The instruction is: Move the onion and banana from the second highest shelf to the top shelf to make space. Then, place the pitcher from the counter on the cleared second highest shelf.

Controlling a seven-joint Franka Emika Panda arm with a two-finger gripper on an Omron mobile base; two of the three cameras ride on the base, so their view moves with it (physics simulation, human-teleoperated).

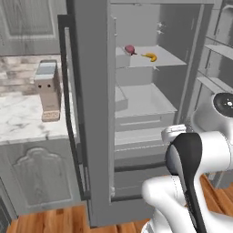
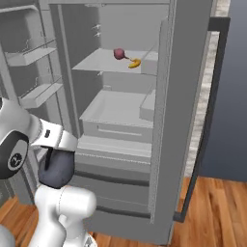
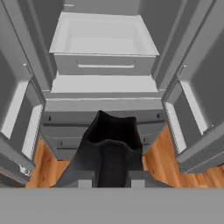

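— How is the gripper found?

— Pressed together on the pitcher. The dark jug is pinched between the two finger tips, and its body is seen running straight away from the hand, toward the fridge. In the right base view the pitcher is carried in front of the fridge's lower drawers.

— And the fruit?

— The onion and the banana are seen just beside each other on the top shelf, toward its left side in the left base view. That part of the task is judged done.

— Where is the pitcher to be set?

— On what is taken for the second highest shelf — the level next below the fruit, on which nothing can be seen. It lies ahead of the gripper and below it; in the hand view it is centred, toward the top.

— So the move is decided by what?

— By height. A reach inward is called for at this same height, so that the front lip is cleared by the jug's belly.
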